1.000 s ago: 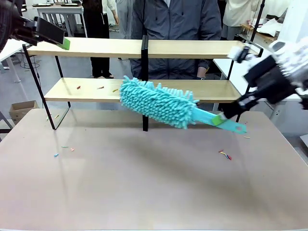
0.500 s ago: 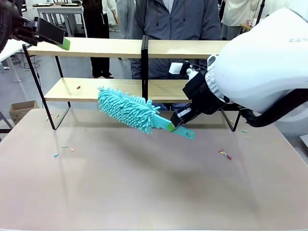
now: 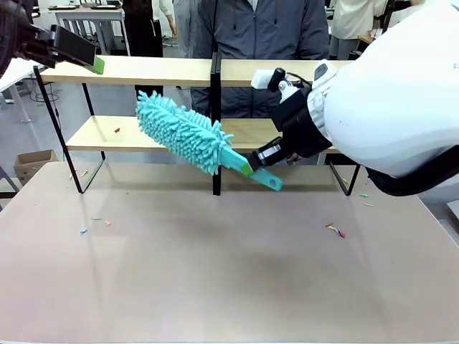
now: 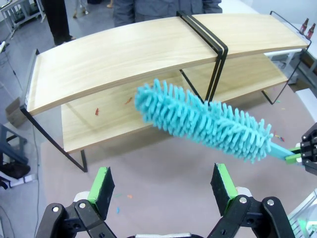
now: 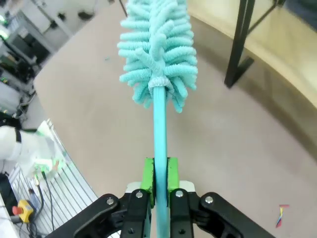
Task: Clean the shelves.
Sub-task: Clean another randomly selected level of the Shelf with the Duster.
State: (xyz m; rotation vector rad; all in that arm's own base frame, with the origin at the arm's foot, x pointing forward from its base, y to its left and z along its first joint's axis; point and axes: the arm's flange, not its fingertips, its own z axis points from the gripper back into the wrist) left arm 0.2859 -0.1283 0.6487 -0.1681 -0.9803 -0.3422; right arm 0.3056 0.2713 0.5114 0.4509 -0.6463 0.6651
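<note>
- Shelves (image 3: pixel 143 69) stand at the far side of the beige surface (image 3: pixel 215 272), two light wooden boards on a thin black frame with a central black upright; a person in a grey jacket (image 3: pixel 262 36) stands behind them.
- Right claw (image 3: pixel 249 167) is clamped on the flat handle of a turquoise fluffy duster (image 3: pixel 183 132), its green pads pressed against both sides of the handle in the right wrist view.
- Duster's head slants up and to the left, in front of the lower board, left of the central upright.
- Left claw (image 4: pixel 162 184) hangs with its jaws spread wide and nothing between them, beside the left end of the upper board.
- Small coloured scraps (image 3: pixel 335 230) lie scattered on the surface, and a few more on the lower board (image 3: pixel 117 130).
</note>
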